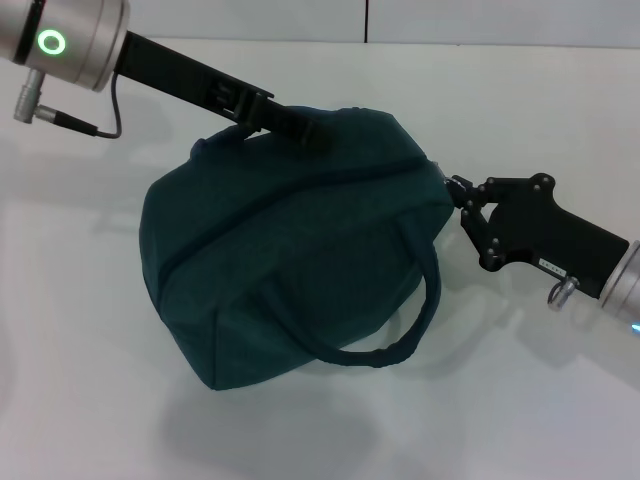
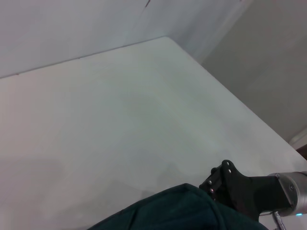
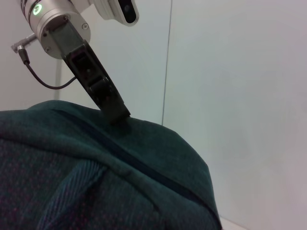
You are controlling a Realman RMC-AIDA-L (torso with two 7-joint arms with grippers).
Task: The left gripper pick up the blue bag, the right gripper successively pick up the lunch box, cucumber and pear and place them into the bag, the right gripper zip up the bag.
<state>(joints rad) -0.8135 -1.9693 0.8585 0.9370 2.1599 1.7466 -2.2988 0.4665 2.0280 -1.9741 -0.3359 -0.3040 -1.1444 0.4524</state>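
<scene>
While the blue bag [image 1: 290, 250] lies bulging on the white table [image 1: 520, 420], its zipper line runs closed along the top from the left end toward the robot's right end. One loop handle [image 1: 400, 335] droops over the near side, curving down to the tabletop. Fabric is dark teal, no lining visible. The lunch box, cucumber and pear are not in sight in any view.

Left gripper [image 1: 300, 125]: reaches in from the robot's left, fingers pressed together on the bag's far upper edge, pinching fabric near the second handle. In the right wrist view the same gripper [image 3: 117, 112] meets the bag [image 3: 120, 182] at its crest, beside the zipper seam.

Right gripper [image 1: 460, 195]: at the bag's right end, fingertips at the corner where the zipper line ends, closed on something small there; the pull itself is too small to make out. The left wrist view shows this gripper [image 2: 211, 184] touching the edge of the bag [image 2: 177, 211], with bare table [image 2: 120, 120] beyond.

White wall [image 3: 230, 72] behind.
</scene>
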